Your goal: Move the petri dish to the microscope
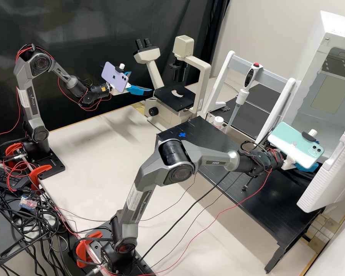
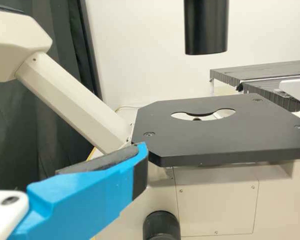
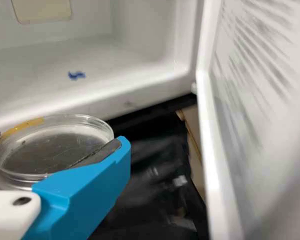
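Petri dish, clear, round, plastic-like (image 3: 50, 152), sits clamped in right white-and-blue gripper (image 1: 306, 167) before open white chamber (image 1: 314, 50). Left white-and-blue gripper (image 1: 142, 82) stands wide near cream microscope (image 1: 204, 74).

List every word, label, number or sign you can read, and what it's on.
No text reads surely.
Near arm: small lettering, too small to quote.
Far arm's pale label: too small.
Petri dish: no legible writing.
Black table: blue cross, no words.
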